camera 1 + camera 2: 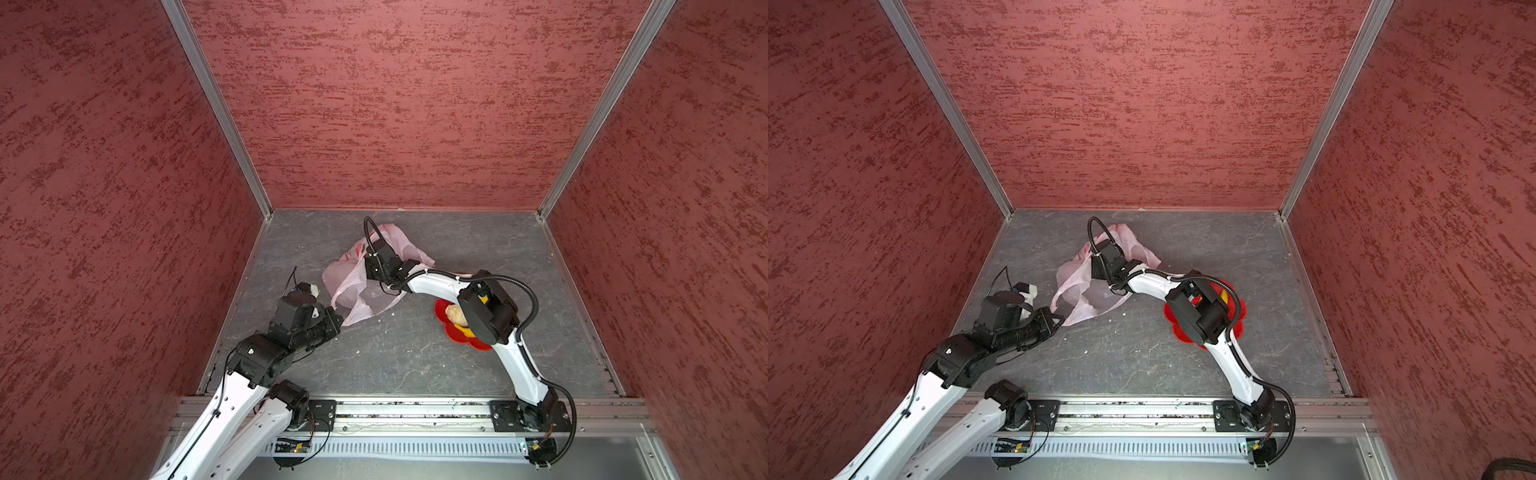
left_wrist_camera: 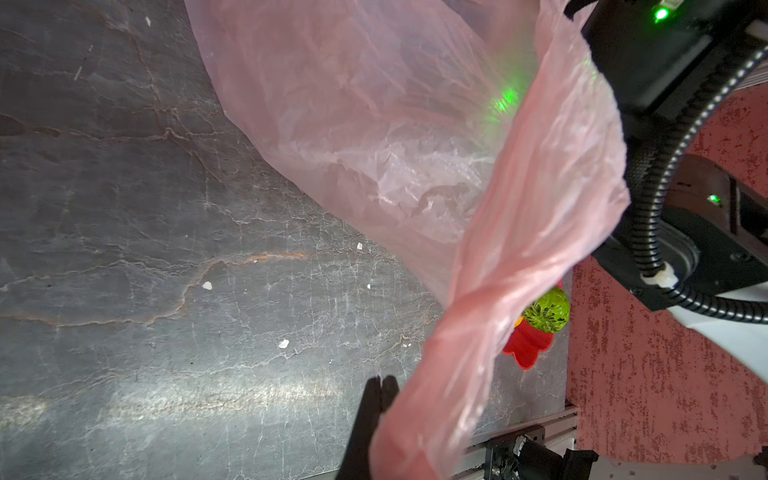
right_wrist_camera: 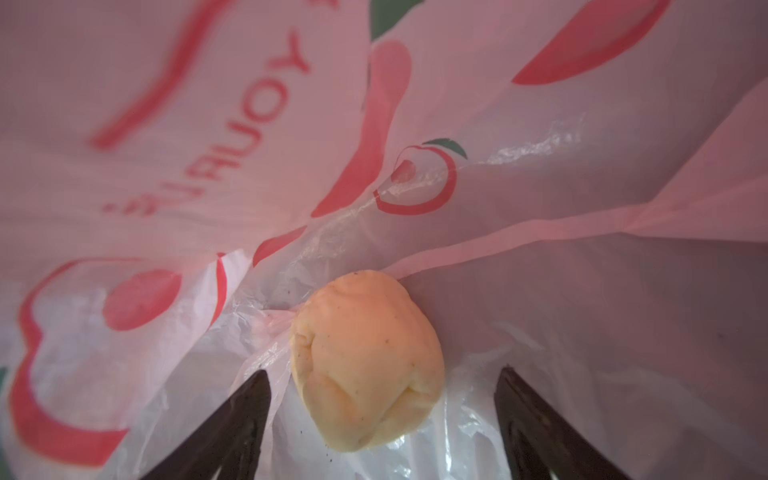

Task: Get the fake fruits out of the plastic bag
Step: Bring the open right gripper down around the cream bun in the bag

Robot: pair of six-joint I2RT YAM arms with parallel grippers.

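Observation:
The pale pink plastic bag (image 1: 357, 291) (image 1: 1084, 291) lies crinkled mid-table. My left gripper (image 1: 337, 318) (image 2: 380, 388) is shut on one of the bag's loop handles (image 2: 465, 357) and holds it stretched. My right arm reaches into the bag's mouth, so the film hides its gripper in both top views. Inside, my right gripper (image 3: 383, 372) stands open, its fingers on either side of a pale beige lumpy fruit (image 3: 365, 361) without touching it. On the red flower-shaped dish (image 1: 451, 334) (image 1: 1183, 332) (image 2: 525, 351) lie a beige lumpy fruit (image 1: 456, 314), a yellow banana (image 1: 465, 331) and a green speckled ball (image 2: 546, 309).
Red textured walls close in the grey stone-look table (image 1: 395, 357) on three sides. An aluminium rail (image 1: 415, 409) with both arm bases runs along the front edge. My right arm's elbow (image 1: 486, 307) hangs over the dish. Small white crumbs (image 2: 283, 343) lie on the table.

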